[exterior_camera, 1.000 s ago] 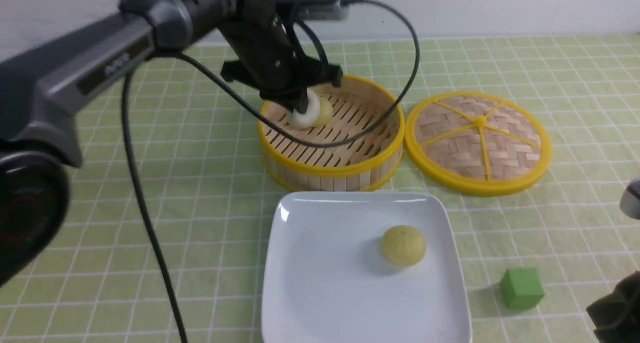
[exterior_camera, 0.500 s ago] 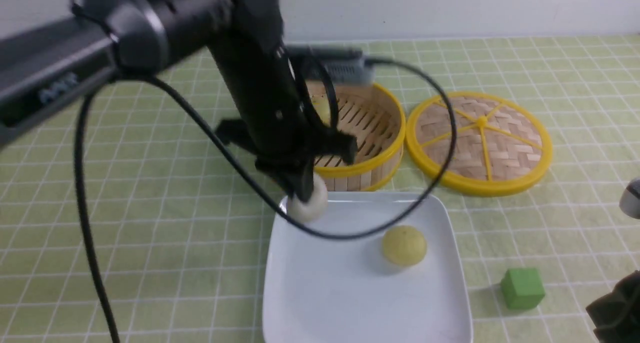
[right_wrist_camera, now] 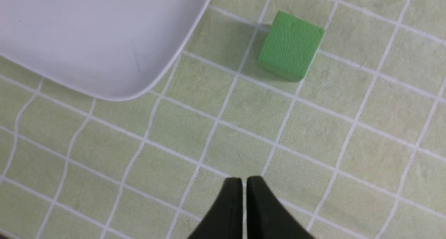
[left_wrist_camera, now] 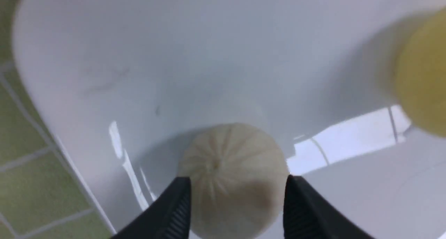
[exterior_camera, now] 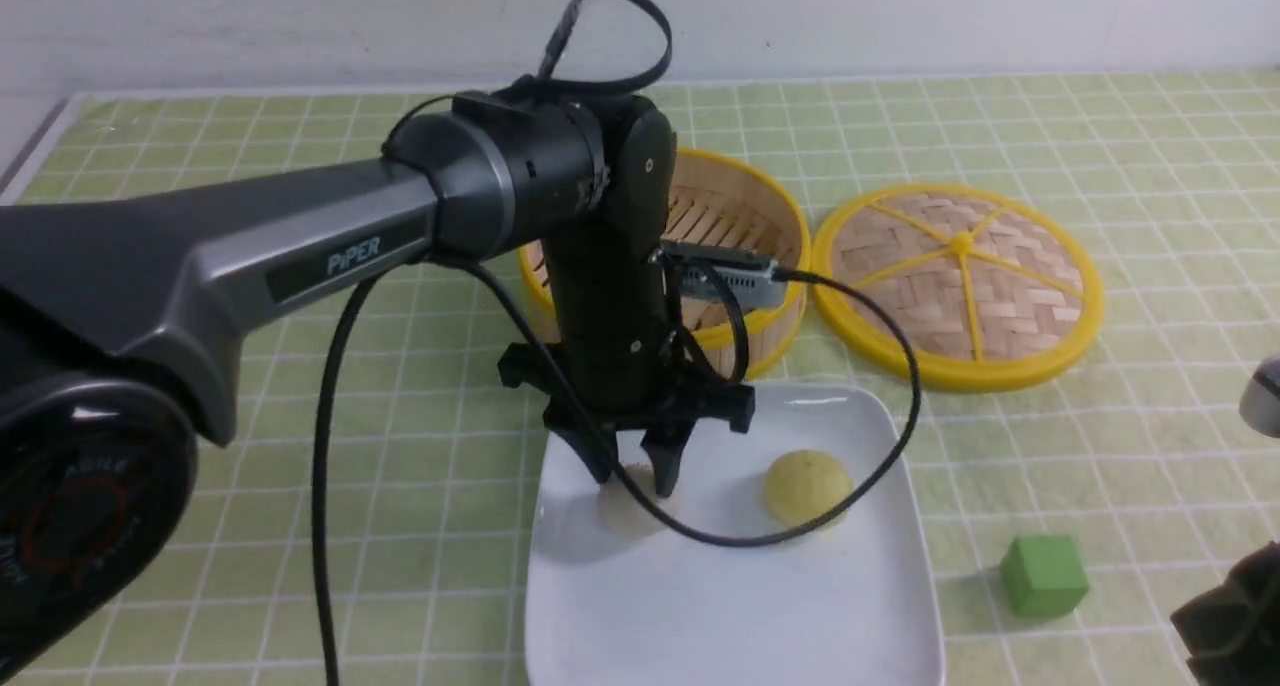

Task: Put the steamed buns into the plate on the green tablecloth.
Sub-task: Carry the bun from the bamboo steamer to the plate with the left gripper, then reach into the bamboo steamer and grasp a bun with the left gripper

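Steamer basket (exterior_camera: 745, 211) at back, lidless, partly hidden. Woven yellow-rimmed lid (exterior_camera: 960, 281) flat just beside it, to right. Green cube (exterior_camera: 1043, 576) (right_wrist_camera: 291, 45) front right, well apart from both.

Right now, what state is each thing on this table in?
Off-white bun: resting on the plate between open jaws.
Yellow bun: resting on the plate, untouched.
Plate: holding two buns.
Basket: uncovered, inside partly hidden by the arm.
Lid: off, lying flat beside the basket.
Green cube: sitting on the cloth, untouched.
Left end effector: open, around the off-white bun.
Right end effector: shut, empty.
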`<state>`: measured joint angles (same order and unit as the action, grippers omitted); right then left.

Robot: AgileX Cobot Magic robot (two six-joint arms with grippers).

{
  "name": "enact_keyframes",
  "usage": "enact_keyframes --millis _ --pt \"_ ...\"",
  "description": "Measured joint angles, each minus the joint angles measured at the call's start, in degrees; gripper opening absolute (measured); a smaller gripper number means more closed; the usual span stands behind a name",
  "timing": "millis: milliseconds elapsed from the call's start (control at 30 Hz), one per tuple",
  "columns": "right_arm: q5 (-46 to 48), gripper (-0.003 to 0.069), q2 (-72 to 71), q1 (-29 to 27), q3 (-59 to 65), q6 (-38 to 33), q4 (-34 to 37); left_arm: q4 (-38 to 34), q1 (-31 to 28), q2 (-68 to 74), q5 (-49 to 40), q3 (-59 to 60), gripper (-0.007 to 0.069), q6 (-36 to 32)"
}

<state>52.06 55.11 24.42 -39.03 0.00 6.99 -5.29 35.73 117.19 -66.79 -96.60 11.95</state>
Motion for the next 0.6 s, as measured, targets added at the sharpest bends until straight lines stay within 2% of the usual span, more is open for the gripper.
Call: enact_keyframes --millis 100,167,333,367,433,600 --pt "0.0 0.0041 0.0 0.0 0.0 0.0 0.4 1.8 0.0 0.0 -0.4 -6.2 0.0407 1.0" --pt "0.0 0.0044 0.0 0.0 0.0 0.0 0.6 2.7 -0.2 0.2 -1.3 -9.4 0.0372 2.9" --pt "-0.4 0.0050 0.0 0.0 0.0 0.0 0.7 0.6 -3.0 6.3 -3.8 -20.8 0.0066 3.8" --pt "-0.4 0.0052 0.0 0.0 0.0 0.0 0.8 -0.7 -3.8 7.9 -4.0 -22.9 0.0034 3.6" --pt "-0.6 0.0055 0.0 0.0 0.0 0.0 0.9 -3.4 -6.0 11.9 -4.1 -28.6 0.0005 3.9" --pt "-1.3 0.0060 0.0 0.0 0.0 0.0 0.9 -5.2 -10.6 18.8 -4.1 -42.0 0.0006 4.4"
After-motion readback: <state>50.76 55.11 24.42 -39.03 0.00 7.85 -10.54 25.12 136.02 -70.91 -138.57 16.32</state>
